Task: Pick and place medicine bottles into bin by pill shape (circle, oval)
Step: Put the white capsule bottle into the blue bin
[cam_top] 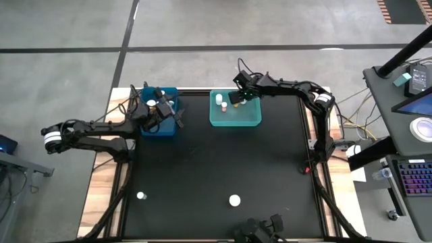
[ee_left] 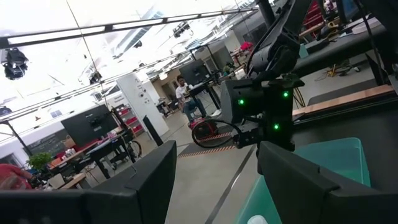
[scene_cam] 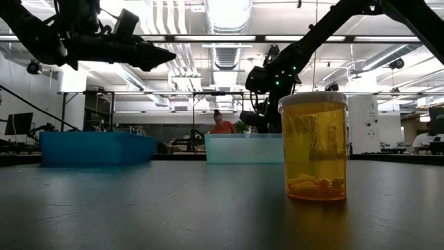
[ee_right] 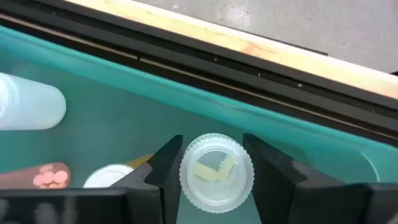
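My right gripper [cam_top: 237, 98] hangs over the teal bin [cam_top: 251, 120], shut on a clear medicine bottle with a ribbed white cap [ee_right: 216, 171]. Pale oval pills show through the bottle. Other bottles lie in the teal bin: a white one [ee_right: 31, 109], one with pink round pills [ee_right: 43, 176] and a white cap [ee_right: 109, 176]. My left gripper [ee_left: 214, 180] is open and empty above the blue bin [cam_top: 159, 128]. An amber bottle [scene_cam: 312, 146] stands on the table near the front, and it shows in the high view [cam_top: 234, 200]. A small white bottle [cam_top: 140, 196] stands at the front left. My right gripper pinches the clear bottle's round ribbed end [ee_right: 186, 171] between its two fingers, one on each side. The fingers point down into the teal bin from above. The bottle is seen end-on, above the bin's floor; whether it is clear of the floor I cannot tell.
The two bins stand side by side at the table's far edge, blue to the left and teal to the right. A white object [cam_top: 152, 103] lies in the blue bin. The black tabletop [cam_top: 223, 162] between the bins and the front bottles is bare. A person [scene_cam: 222, 126] is in the room beyond the table.
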`<state>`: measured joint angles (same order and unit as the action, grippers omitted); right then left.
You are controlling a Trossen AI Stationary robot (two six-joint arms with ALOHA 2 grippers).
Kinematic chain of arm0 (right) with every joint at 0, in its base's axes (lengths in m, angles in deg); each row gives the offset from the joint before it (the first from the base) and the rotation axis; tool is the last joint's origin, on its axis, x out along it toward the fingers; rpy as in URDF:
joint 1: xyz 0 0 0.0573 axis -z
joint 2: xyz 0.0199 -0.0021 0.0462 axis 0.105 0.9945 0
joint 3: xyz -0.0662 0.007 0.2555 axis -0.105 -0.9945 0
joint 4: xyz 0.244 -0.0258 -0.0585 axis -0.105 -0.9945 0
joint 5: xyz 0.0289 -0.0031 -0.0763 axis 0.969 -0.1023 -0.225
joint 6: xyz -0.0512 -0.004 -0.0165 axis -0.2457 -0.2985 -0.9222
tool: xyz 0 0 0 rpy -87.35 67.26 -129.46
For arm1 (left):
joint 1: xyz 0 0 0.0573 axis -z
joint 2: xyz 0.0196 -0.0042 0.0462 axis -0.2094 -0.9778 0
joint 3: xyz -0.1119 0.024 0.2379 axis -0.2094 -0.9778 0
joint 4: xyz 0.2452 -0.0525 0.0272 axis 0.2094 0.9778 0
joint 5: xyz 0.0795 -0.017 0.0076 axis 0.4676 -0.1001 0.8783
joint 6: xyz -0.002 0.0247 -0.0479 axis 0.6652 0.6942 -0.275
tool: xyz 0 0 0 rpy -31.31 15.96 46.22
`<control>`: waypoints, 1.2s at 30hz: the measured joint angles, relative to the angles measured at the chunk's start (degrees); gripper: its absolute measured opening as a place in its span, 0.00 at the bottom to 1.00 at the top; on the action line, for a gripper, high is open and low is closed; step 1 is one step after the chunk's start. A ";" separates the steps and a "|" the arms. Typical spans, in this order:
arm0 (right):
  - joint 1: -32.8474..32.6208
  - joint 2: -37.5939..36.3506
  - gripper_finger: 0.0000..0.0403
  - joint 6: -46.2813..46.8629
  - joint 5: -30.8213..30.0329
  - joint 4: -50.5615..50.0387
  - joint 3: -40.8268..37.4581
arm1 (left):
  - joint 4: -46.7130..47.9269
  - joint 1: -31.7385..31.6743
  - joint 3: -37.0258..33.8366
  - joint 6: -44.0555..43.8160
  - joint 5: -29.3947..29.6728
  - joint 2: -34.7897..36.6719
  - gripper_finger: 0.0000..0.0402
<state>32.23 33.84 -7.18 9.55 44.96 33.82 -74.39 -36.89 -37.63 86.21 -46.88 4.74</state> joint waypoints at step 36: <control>-0.22 -47.44 0.34 6.27 41.38 56.39 -26.81 | -0.09 0.00 0.00 1.38 0.00 0.00 0.53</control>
<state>32.02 -13.60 -0.91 50.92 101.35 7.02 -74.47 -36.89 -37.63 87.59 -46.88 4.74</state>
